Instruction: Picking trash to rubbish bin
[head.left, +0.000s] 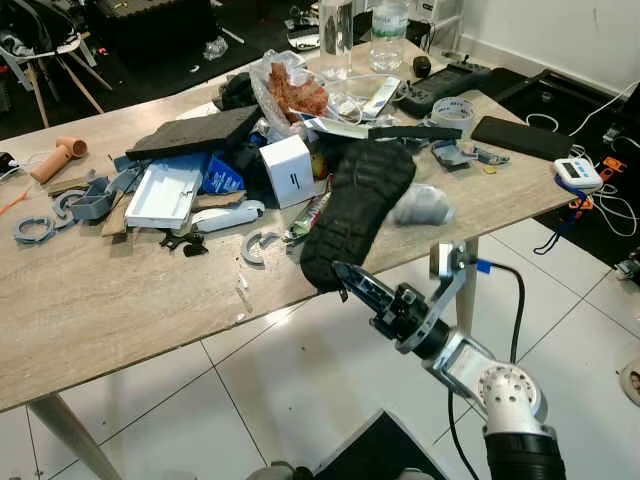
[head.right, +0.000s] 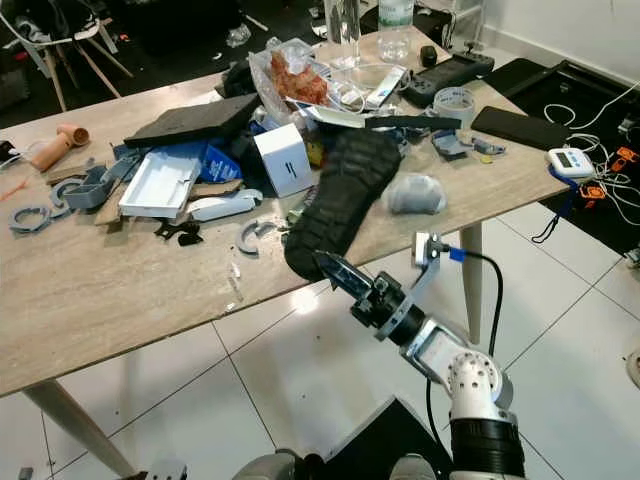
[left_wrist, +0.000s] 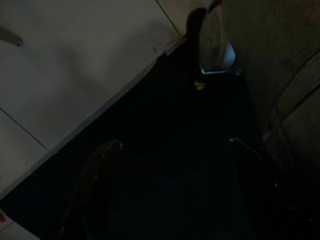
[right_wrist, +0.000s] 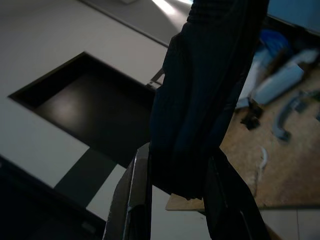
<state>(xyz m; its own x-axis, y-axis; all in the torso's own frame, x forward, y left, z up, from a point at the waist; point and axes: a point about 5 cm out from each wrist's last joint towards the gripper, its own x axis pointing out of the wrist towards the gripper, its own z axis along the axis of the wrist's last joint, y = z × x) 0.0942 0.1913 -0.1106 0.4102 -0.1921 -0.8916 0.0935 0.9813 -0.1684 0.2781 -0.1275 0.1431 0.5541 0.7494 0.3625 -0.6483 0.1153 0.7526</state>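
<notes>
A black shoe (head.left: 360, 205) with its ribbed sole showing hangs tilted over the front edge of the wooden table (head.left: 120, 300). My right gripper (head.left: 345, 275) is shut on the shoe's lower end; the right wrist view has the shoe (right_wrist: 210, 85) clamped between the two fingers (right_wrist: 137, 200). Below me on the white tiles sits a black box-like thing (head.left: 385, 445), seen as a dark rectangular opening (right_wrist: 90, 105) in the right wrist view. My left gripper (left_wrist: 170, 170) hangs open over a dark surface, nothing between its fingers.
The table is cluttered: a white box (head.left: 288, 170), a white tray (head.left: 165, 195), a black slab (head.left: 195, 130), a snack bag (head.left: 295, 95), a crumpled grey wad (head.left: 420, 205), bottles (head.left: 337, 35), tape roll (head.left: 452, 110), grey clips (head.left: 35, 228). Cables and devices (head.left: 580, 172) lie on the floor at right.
</notes>
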